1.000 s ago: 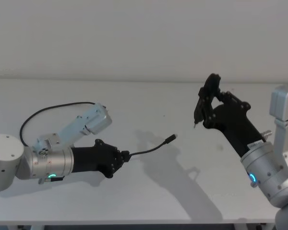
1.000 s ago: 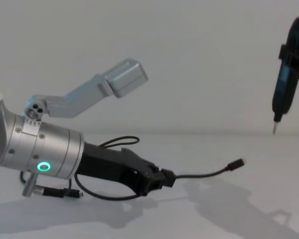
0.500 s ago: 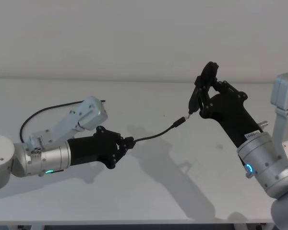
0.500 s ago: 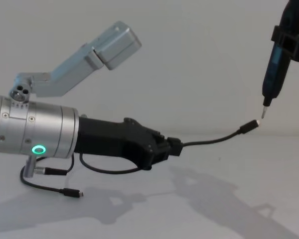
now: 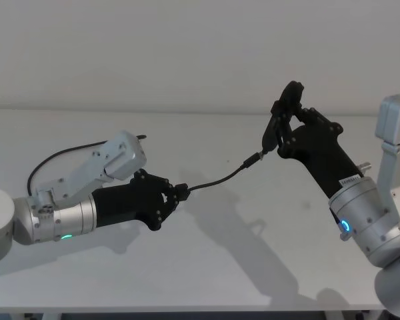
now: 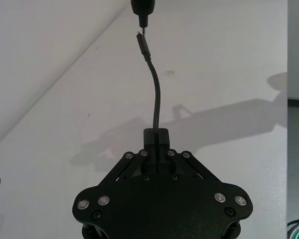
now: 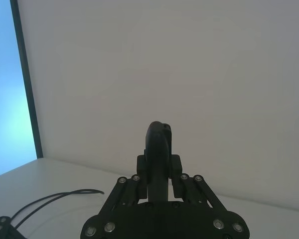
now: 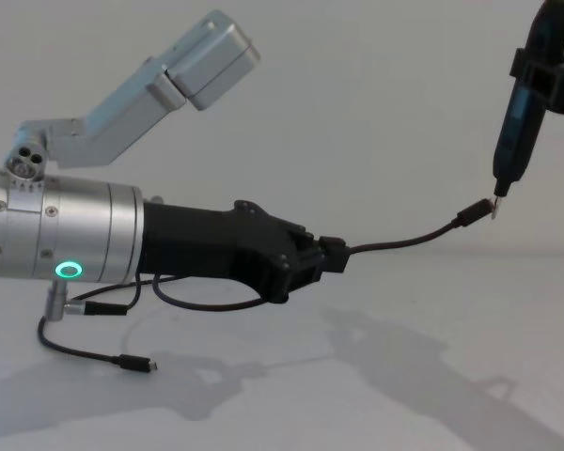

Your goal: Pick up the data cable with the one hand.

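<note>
Counted: two grippers, one data cable (image 5: 220, 180).
Gripped along its thin cord by the left gripper (image 5: 180, 194), shut narrow on it, raised above the white table (image 5: 207, 267).
From there, arcing through air toward the right, off the table, one plug (image 8: 470, 215) touching the metal tip of a dark pen-shaped tool (image 8: 519, 122).
Clamped upright in the right gripper (image 7: 158, 167), that tool, held snug on both sides.
Lying on the table under the left arm: the data cable's other end, with a small plug.
Glowing green on the left wrist cylinder, one ring (image 8: 69, 271); glowing blue on the right, one (image 5: 345, 229).
On the right wrist, one small white label (image 5: 351, 181), too small to read.
</note>
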